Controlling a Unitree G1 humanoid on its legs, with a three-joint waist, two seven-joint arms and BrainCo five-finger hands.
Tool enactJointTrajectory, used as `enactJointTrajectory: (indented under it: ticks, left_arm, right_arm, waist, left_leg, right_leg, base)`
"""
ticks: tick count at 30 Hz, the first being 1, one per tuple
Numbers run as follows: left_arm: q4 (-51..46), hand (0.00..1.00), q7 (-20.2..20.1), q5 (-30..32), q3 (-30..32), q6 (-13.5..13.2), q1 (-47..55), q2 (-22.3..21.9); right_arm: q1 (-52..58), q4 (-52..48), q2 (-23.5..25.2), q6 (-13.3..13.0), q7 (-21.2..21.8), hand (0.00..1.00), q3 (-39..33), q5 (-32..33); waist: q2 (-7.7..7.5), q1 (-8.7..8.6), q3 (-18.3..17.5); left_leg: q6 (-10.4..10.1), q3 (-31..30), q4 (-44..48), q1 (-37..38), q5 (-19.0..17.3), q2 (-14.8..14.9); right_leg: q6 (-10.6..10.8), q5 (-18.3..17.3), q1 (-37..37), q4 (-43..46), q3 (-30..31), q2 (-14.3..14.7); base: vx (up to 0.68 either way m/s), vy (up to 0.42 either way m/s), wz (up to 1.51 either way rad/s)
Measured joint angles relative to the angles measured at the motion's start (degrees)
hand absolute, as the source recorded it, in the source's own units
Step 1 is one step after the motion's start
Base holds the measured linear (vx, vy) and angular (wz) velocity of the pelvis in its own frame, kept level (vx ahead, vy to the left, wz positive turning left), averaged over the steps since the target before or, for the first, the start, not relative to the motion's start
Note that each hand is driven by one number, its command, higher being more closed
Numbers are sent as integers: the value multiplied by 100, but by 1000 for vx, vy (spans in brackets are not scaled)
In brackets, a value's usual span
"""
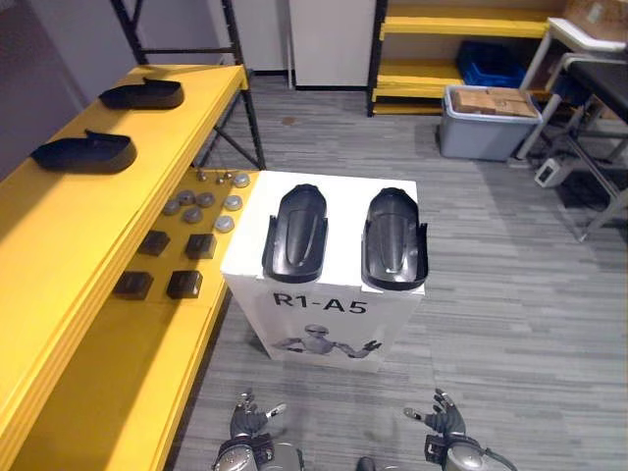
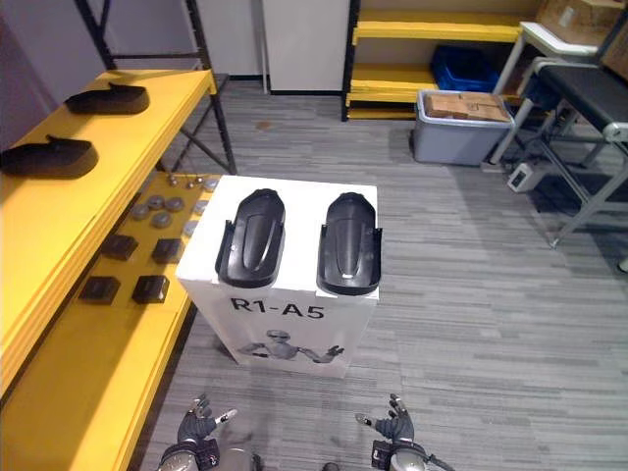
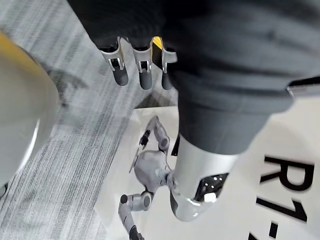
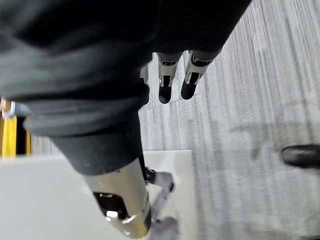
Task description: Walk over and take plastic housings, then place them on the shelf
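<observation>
Holds left hand (image 1: 250,417) low at bottom centre-left, fingers loosely spread, empty; holds right hand (image 1: 442,419) likewise at bottom right. Faces white box (image 1: 344,211) mid-frame, carrying two black plastic housings (image 1: 295,233) side by side, well apart from both hands. Has two more housings (image 1: 86,153) on yellow shelf (image 1: 59,255), upper left.

Our right hand (image 4: 167,80) hangs empty, fingers relaxed above the grey striped floor (image 4: 250,100), thumb in front of the white box (image 4: 40,200).
</observation>
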Motion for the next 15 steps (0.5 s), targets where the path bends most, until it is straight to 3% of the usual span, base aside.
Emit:
enactJointTrajectory:
  ticks: [1, 3, 5, 11, 15]
  left_arm:
    - [27, 0, 0, 0, 0, -1, 17, -29]
    - [162, 0, -3, 1, 2, 1, 15, 78]
    - [166, 0, -3, 8, 7, 0, 51, 167]
    - [235, 0, -11, 12, 5, 0, 93, 418]
    - [233, 0, -31, 17, 2, -1, 224, 554]
  right_arm:
    - [44, 23, -28, -1, -1, 0, -60, -1]
    - [217, 136, 34, 23, -14, 0, -154, 37]
    - [271, 147, 38, 24, -21, 0, -175, 116]
    - [224, 149, -38, 23, -83, 0, -727, 339]
    - [148, -348, -495, 23, -178, 0, -1216, 431]
  waist:
    - [122, -1, -34]
    - [-126, 4, -55]
    - [-220, 4, -114]
    - [-263, -1, -183]
    - [-330, -17, -318]
  left_leg:
    - [-21, -121, -136, 22, 330, 22]
    - [61, 68, -594, 492, 391, -221]
    - [87, 238, -992, 713, 469, -356]
    - [199, 459, -1613, 1055, 657, -550]
    - [215, 512, -1788, 1112, 679, -597]
  right_leg:
    - [50, -43, 41, 4, 44, 62]
    - [203, -198, 183, 42, 180, -239]
    - [287, -272, 120, 106, 343, -372]
    - [383, -333, 74, 75, 538, -529]
    - [384, -333, 66, -18, 614, -533]
  base:
    - [189, 192, -22]
    - [179, 182, -16]
    - [114, 111, -31]
    - [90, 70, -16]
    - [77, 34, -8]
